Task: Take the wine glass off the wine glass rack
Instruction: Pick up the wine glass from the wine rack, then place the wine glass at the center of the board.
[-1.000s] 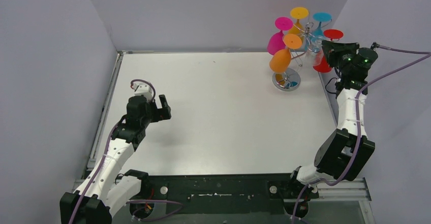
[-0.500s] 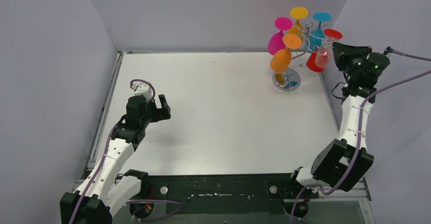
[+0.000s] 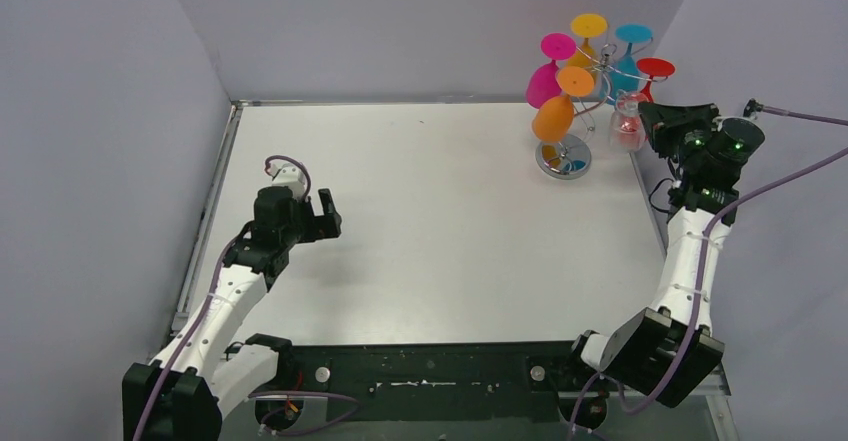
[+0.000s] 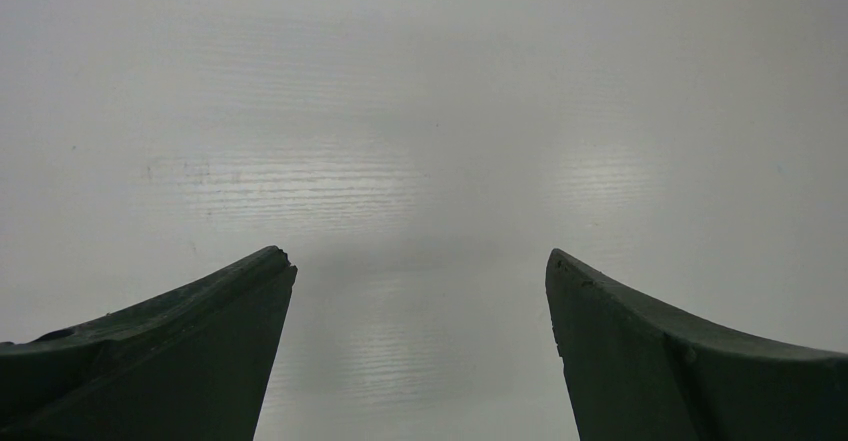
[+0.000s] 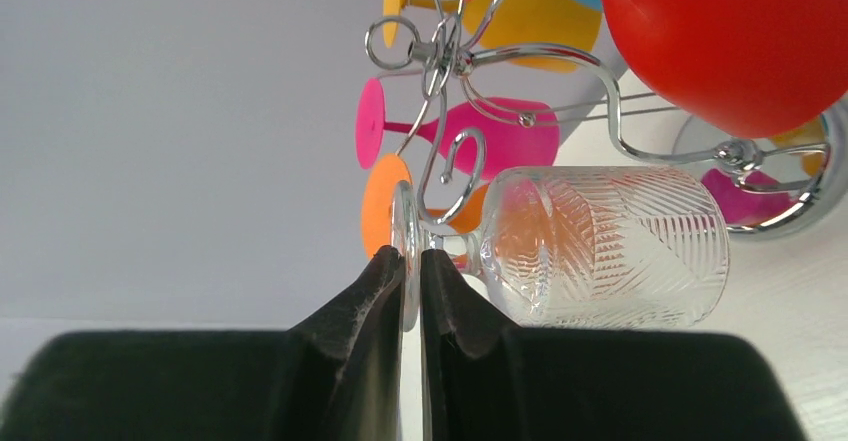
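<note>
The wine glass rack [image 3: 563, 158] stands at the far right of the table, its silver wire arms [image 5: 470, 61] holding several coloured glasses. A clear patterned wine glass [image 3: 627, 121] hangs bowl down at the rack's right side. My right gripper [image 3: 648, 113] is shut on the thin edge of this glass's foot. In the right wrist view the fingertips [image 5: 413, 253] pinch the foot, with the clear bowl [image 5: 600, 246] to their right and a curled hook just above the stem. My left gripper [image 3: 325, 216] is open and empty over the table, far to the left [image 4: 420, 261].
Pink [image 3: 545, 81], orange [image 3: 552, 116], yellow [image 3: 588, 27], blue [image 3: 632, 36] and red [image 3: 655, 67] glasses hang on the rack close round the clear one. The red bowl [image 5: 730, 31] is just behind it. The right wall stands close behind my right arm.
My right gripper swung out to the right with the clear glass tilted, then came down and left; the glass now hangs lower and straighter. My left arm shifted slightly right.
</note>
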Action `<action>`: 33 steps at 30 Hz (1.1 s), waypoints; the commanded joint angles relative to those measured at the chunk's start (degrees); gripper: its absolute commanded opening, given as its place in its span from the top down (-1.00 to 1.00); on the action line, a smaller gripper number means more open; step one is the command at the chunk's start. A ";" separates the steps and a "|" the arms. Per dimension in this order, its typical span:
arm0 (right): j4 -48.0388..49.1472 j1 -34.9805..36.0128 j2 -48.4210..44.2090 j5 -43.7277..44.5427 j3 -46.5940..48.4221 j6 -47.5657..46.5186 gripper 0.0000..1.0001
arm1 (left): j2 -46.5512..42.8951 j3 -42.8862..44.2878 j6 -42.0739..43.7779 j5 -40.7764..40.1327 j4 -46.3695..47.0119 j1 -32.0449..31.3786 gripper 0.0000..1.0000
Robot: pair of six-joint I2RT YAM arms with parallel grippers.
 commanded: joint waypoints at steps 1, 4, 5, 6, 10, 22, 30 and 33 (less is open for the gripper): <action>-4.60 0.83 -5.54 -0.12 2.47 -8.89 1.00 | 1.89 3.59 0.00 5.25 -0.84 0.28 -0.92; -7.64 1.92 -7.17 -0.51 1.73 -12.39 1.00 | 2.13 3.44 -0.59 7.51 -0.42 0.32 -0.93; -7.89 2.65 -7.86 -0.64 1.27 -13.57 1.00 | 2.00 3.33 -0.69 8.04 -0.23 0.26 -0.93; -8.09 3.88 -8.78 -0.33 0.83 -15.03 1.00 | 1.83 3.19 -0.72 8.42 -0.08 0.25 -0.93; -9.75 13.32 -12.26 4.48 -1.18 -23.05 1.00 | 1.75 2.69 -1.40 10.43 1.32 0.40 -0.93; -3.35 36.24 -13.19 4.78 -9.58 -30.59 1.00 | 2.23 -0.69 -12.64 28.81 14.20 0.41 -0.88; 2.92 50.51 -6.64 5.80 -12.41 -31.08 1.00 | 2.79 -2.76 -26.39 42.35 32.73 0.54 -0.78; 8.78 53.21 -4.15 3.37 -14.15 -28.90 1.00 | 3.64 -3.47 -30.39 47.12 39.58 0.45 -0.70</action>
